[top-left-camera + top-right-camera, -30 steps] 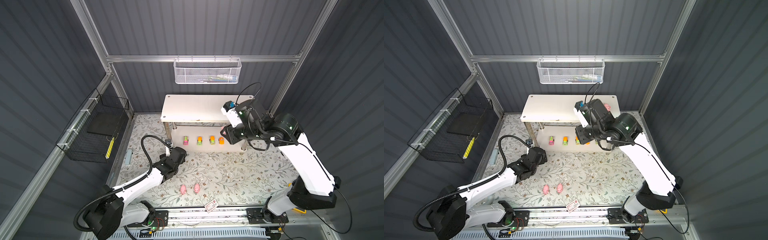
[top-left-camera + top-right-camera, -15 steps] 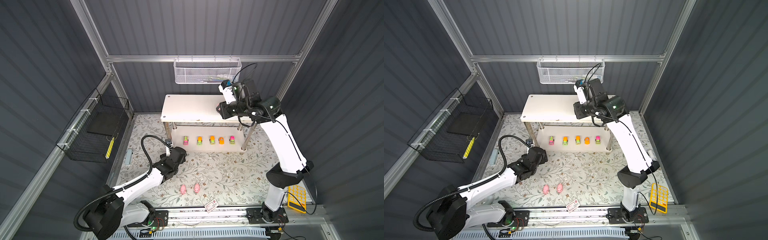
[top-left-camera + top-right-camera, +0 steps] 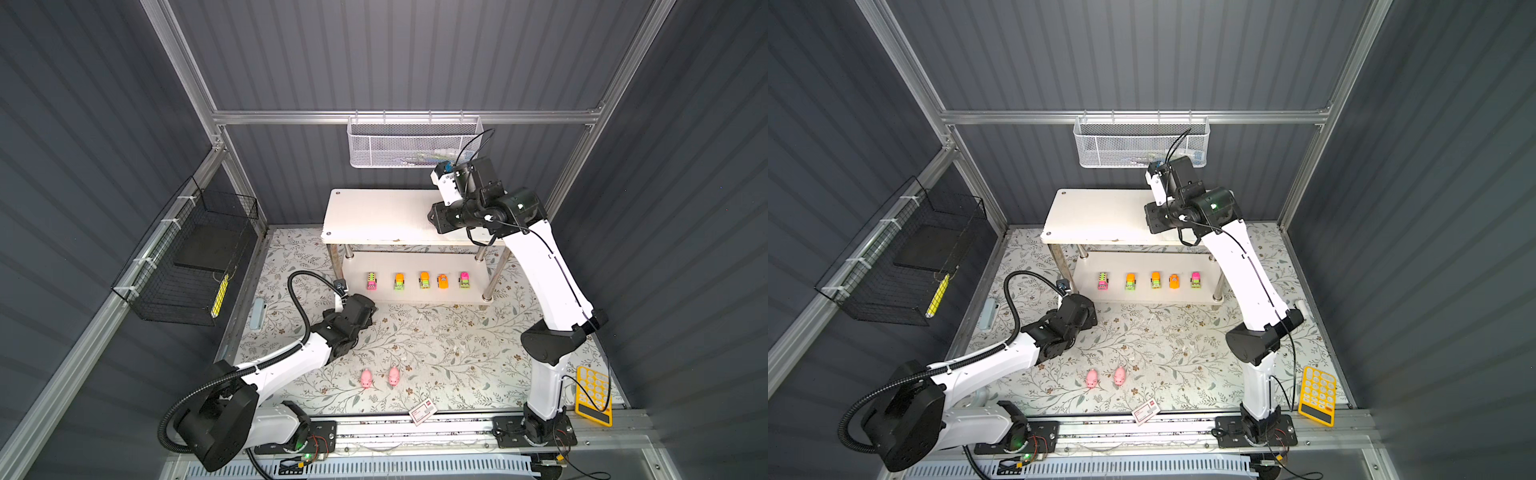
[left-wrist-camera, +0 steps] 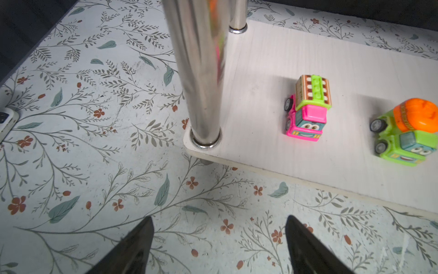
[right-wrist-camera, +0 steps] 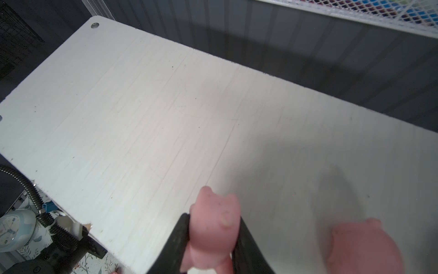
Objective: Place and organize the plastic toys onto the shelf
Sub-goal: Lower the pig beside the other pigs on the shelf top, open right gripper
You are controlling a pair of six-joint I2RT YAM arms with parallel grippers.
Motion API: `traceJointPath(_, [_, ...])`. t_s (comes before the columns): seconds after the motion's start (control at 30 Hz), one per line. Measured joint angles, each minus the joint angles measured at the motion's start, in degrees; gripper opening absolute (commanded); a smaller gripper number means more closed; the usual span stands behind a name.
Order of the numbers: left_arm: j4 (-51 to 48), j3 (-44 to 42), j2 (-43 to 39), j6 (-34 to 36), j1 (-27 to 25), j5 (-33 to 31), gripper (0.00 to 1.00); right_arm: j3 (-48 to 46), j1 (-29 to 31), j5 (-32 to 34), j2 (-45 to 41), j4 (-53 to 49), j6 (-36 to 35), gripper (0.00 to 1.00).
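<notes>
your right gripper [image 5: 213,221] is clamped across the flanks of a pig [image 5: 214,237], just over the shelf [image 5: 142,106] top. it looks light and smooth (likely slippery), so mid-body is the hold. the left gripper [image 4: 218,218] waits empty, fingers apart, over the mat [image 4: 94,142].

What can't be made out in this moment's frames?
The right gripper and its pink pig: hidden under the wrist in both top views.
The second pig on the shelf: blurred, cut by the edge, right wrist view.
The white mesh basket contents: too small, behind mesh, both top views.
The left gripper: only fingertips show, left wrist view.
</notes>
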Motion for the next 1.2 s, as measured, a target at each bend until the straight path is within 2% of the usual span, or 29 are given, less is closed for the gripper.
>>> traceJointPath(0.87, [0.0,0.0,0.17,-0.02,0.28,0.44,0.87,0.46,-0.61,0.57,3.58,1.51,-0.33,0.41])
traceJointPath(1.2, [0.0,0.0,0.17,-0.26,0.37,0.44,0.87,0.68,-0.81,0.61,3.8,1.79,-0.35,0.53])
